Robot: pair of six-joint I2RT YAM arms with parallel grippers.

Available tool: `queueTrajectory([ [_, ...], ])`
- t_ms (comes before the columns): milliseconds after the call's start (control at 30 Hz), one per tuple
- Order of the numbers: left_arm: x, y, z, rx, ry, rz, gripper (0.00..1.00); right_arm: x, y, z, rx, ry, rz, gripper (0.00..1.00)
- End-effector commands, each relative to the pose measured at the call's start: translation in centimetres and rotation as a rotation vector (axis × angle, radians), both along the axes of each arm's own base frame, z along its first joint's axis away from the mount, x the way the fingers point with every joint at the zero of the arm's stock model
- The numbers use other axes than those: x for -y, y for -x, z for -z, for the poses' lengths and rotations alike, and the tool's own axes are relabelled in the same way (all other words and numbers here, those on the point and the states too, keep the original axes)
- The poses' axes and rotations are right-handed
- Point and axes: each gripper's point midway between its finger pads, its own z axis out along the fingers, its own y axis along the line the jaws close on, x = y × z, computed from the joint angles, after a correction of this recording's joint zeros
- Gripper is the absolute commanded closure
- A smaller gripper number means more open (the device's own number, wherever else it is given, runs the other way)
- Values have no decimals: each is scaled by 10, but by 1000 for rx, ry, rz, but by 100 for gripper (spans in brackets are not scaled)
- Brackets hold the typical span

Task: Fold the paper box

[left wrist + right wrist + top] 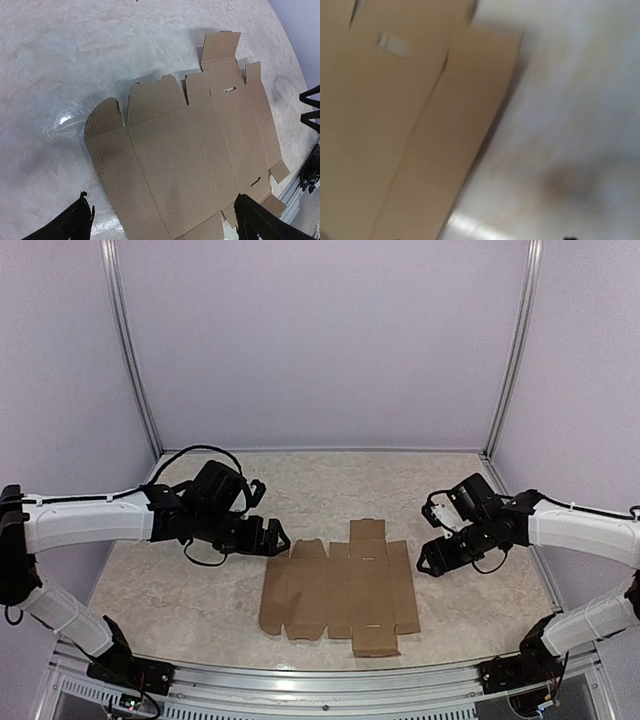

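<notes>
Paper box (pixel 338 590) lies fully flat mid-table, between the two arms. It is an unfolded die-cut sheet, creases showing, no flap raised. So folding hasn't started; I'd call this the approach step.

Left gripper (pixel 270 538) hangs at the sheet's far-left corner, jaws spread wide. In its wrist view the two fingers (pixel 75 220) sit at the bottom corners with the sheet showing between them, holding nothing.

Right gripper (pixel 432 558) sits just beside the sheet's right edge, apparently not touching it. It's open, though the top view shows only a dark lump, and the wrist view is blurred, showing mostly the cardboard edge and bare table (pixel 570 100).

Next move, as I read it: pick one long side panel, get a finger under its edge, and lift it along the crease while the other arm pins the middle panel down. The sheet is thin and lies tight on a smooth table — likely to slide rather than lift if it isn't pinned first.
</notes>
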Motion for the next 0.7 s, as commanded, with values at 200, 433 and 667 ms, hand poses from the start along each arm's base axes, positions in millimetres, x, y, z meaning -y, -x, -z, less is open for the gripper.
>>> queueTrajectory([
  [200, 43, -2, 9, -55, 79, 82, 9, -21, 46, 27, -242, -424, 178, 36],
  [433, 48, 1, 30, -105, 65, 82, 13, -22, 53, 48, -300, -481, 222, 38],
  [667, 49, 7, 51, -151, 49, 82, 17, -22, 56, 58, -317, -526, 243, 39],
])
